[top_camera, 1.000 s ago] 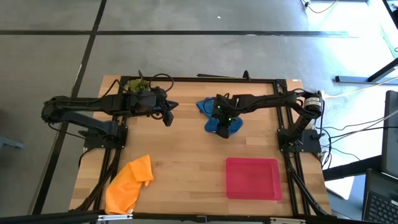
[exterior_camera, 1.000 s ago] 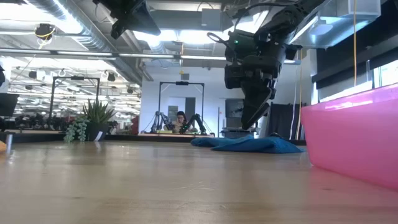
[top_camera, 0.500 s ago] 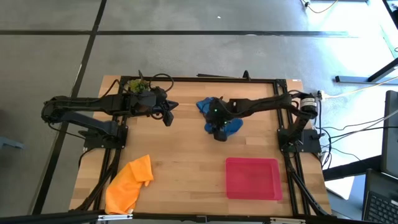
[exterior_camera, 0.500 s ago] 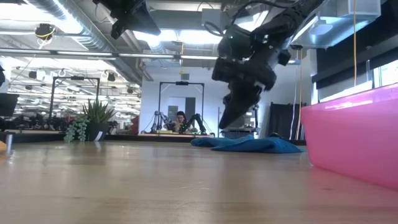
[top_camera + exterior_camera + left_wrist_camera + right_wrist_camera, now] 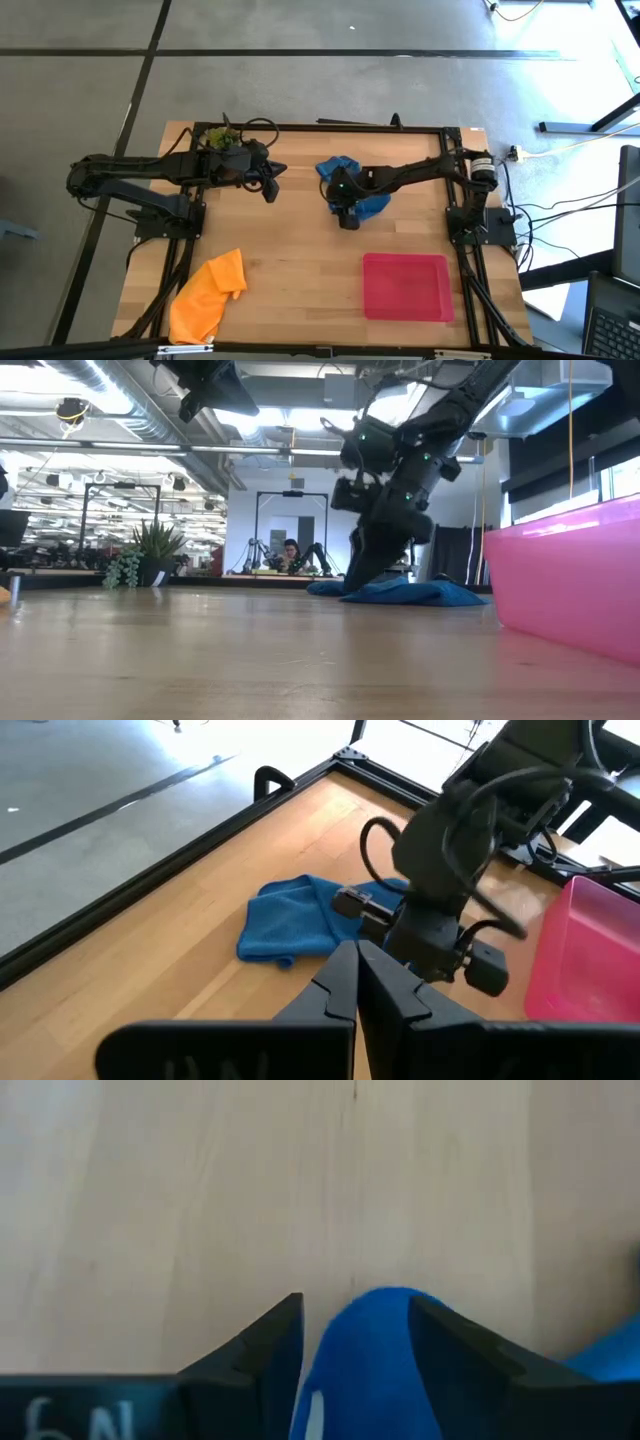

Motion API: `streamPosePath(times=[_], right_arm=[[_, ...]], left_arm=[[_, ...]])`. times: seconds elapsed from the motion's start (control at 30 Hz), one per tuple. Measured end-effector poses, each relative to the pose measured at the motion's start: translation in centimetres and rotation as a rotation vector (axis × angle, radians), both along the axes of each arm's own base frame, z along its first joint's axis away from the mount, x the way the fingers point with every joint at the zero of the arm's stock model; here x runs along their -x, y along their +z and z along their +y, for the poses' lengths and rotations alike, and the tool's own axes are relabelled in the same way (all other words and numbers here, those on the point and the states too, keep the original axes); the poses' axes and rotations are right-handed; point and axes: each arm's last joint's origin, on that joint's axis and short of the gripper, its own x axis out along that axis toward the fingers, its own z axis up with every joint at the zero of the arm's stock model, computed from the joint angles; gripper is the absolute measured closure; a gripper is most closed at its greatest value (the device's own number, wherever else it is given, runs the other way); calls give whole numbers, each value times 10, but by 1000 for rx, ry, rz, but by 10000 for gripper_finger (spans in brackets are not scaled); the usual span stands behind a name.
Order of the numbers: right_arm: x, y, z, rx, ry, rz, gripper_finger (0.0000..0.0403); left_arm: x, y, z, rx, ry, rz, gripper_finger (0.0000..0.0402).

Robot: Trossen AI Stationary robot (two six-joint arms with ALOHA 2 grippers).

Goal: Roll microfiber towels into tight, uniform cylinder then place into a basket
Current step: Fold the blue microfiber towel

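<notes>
Two towels are lying on the table (image 5: 300, 270): the blue towel (image 5: 372, 203) is sitting crumpled toward the back middle, and the orange towel (image 5: 208, 293) is lying at the front left corner, well apart from it. In the high view the blue towel's long axis is running diagonally, from a bunched lobe at the back left to a wider patch at the front right; in the low view it is lying low and flat against the wood. The orange towel is stretching from its squarer end near the table's middle down to a narrower end hanging at the front edge. The right gripper (image 5: 347, 219) is reaching across the blue towel and pointing down at its front left edge, its fingers (image 5: 268, 1342) standing apart with a fold of blue cloth between them; whether they are pinching it I cannot tell. The left gripper (image 5: 270, 190) is hovering at the back left, its fingers (image 5: 345, 978) pressed together on nothing, pointing toward the blue towel. The basket (image 5: 407, 287) is sitting at the front right, its long sides running left to right, apart from both towels.
</notes>
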Motion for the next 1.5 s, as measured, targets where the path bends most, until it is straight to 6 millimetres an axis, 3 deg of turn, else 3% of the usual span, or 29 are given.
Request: streamPosePath(times=[0.33,0.47,0.6,0.7,0.83,0.93,1.2,1.5], right_arm=[[-3,-12,-2,70,-38,29,234],[-3,-13,-1,77,-54,30,286],[-4,-13,0,90,-109,33,374],[-5,-11,-1,85,-110,40,390],[-6,4,2,74,-96,100,397],[-11,34,2,75,-92,69,397],[1,91,8,67,-55,4,400],[24,121,17,-55,71,-11,401]], left_arm=[[0,0,0,-4,6,0,401],[0,0,0,-4,6,1,401],[0,0,0,-5,7,3,401],[0,0,0,-4,7,3,401],[0,0,0,-3,7,4,401],[0,0,0,-3,8,5,401],[4,-6,2,6,12,78,401],[-6,-27,3,45,-34,152,401]])
